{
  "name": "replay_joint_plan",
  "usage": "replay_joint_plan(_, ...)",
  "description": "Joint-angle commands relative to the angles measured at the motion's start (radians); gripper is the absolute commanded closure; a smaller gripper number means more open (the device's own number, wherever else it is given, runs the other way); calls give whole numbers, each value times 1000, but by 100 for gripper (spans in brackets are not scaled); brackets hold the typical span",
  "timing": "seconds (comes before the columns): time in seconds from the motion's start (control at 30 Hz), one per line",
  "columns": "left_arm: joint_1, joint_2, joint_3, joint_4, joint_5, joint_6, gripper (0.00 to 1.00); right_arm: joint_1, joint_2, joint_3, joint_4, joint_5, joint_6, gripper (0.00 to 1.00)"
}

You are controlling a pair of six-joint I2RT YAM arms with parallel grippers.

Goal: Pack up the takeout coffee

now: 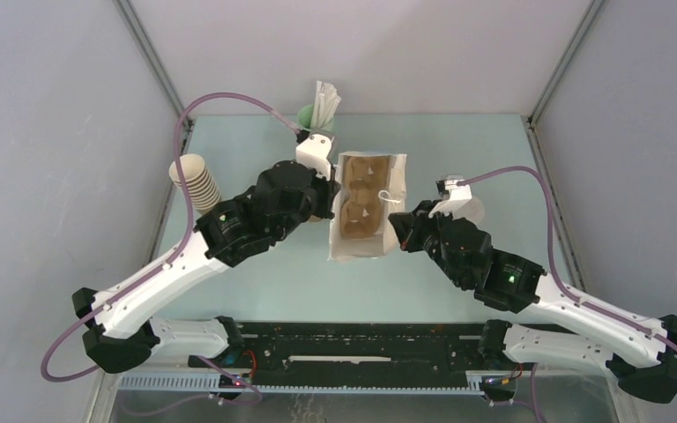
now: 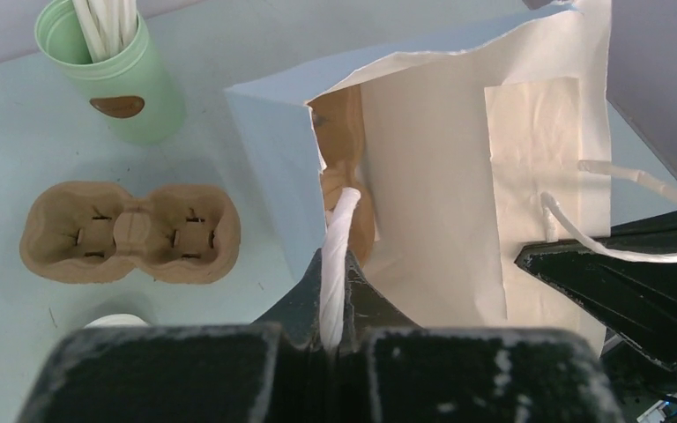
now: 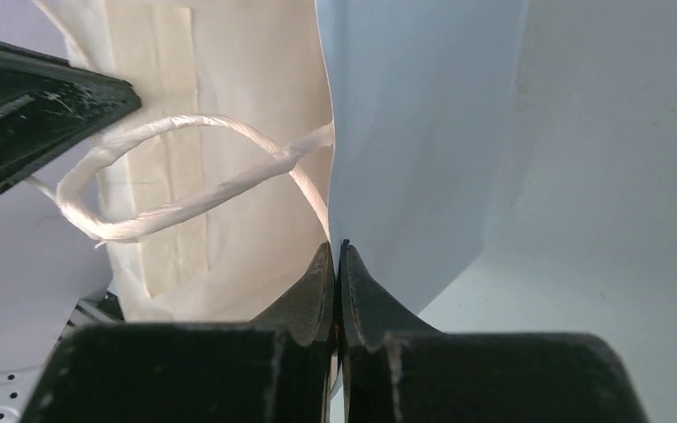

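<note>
A white paper bag (image 1: 388,181) stands open at the table's middle, with a brown cup carrier (image 1: 359,210) inside it. My left gripper (image 1: 331,201) is shut on the bag's twisted white handle (image 2: 342,238) at its left wall. My right gripper (image 1: 397,220) is shut on the top edge of the bag's right wall (image 3: 405,132); that side's handle loop (image 3: 185,181) hangs free. The takeout coffee is mostly hidden: a white rounded rim (image 2: 116,320) shows on the table just left of my left gripper (image 2: 337,275), and it is hidden under the arm in the top view; a white round lid also shows on the table at the right, partly behind my right gripper.
A second brown cup carrier (image 2: 128,231) lies on the table left of the bag. A mint-green cup with white sticks (image 1: 317,110) stands at the back. A stack of nested brown cups (image 1: 196,181) lies at the left. Grey walls enclose the table.
</note>
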Motion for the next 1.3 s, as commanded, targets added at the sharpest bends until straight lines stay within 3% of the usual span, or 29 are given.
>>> replay_joint_plan(0.0, 9, 14, -2, 73, 20, 6, 100, -17, -11, 2, -30, 52, 80, 93)
replay_joint_plan(0.4, 140, 193, 189, -116, 201, -130, 100, -224, 7, 101, -301, -195, 271, 91)
replay_joint_plan(0.53, 172, 257, 255, -171, 264, -138, 100, -272, 38, 114, -310, -259, 271, 81)
replay_joint_plan(0.77, 198, 343, 349, -232, 305, -79, 100, -302, 81, 234, -368, -340, 140, 49)
replay_joint_plan(1.03, 198, 352, 387, -235, 320, 24, 100, -306, 62, 458, -568, -443, -142, 32)
replay_joint_plan(1.27, 198, 348, 381, -255, 307, 42, 100, -307, -10, 614, -715, -224, -274, 20)
